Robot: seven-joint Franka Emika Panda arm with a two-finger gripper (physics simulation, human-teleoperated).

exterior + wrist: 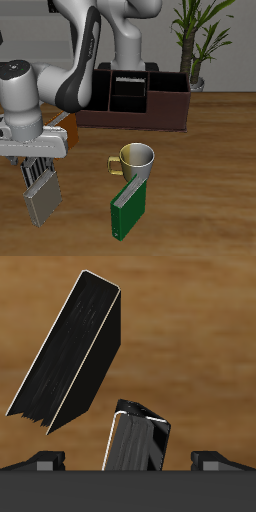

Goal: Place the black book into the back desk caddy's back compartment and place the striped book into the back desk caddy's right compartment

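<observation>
Pincer: my gripper (42,180) is open around a book (41,203), its cover looks grey and stripy | Black book (70,351): already in the caddy's back compartment | Caddy (135,103): far back | Tip: lift high, keep the book straight, go slowly.

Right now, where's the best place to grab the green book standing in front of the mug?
Probably its raised top edge, coming from above, jaws pinching across the thin covers. The green book stands upright in front of the mug, so that edge is exposed.
</observation>
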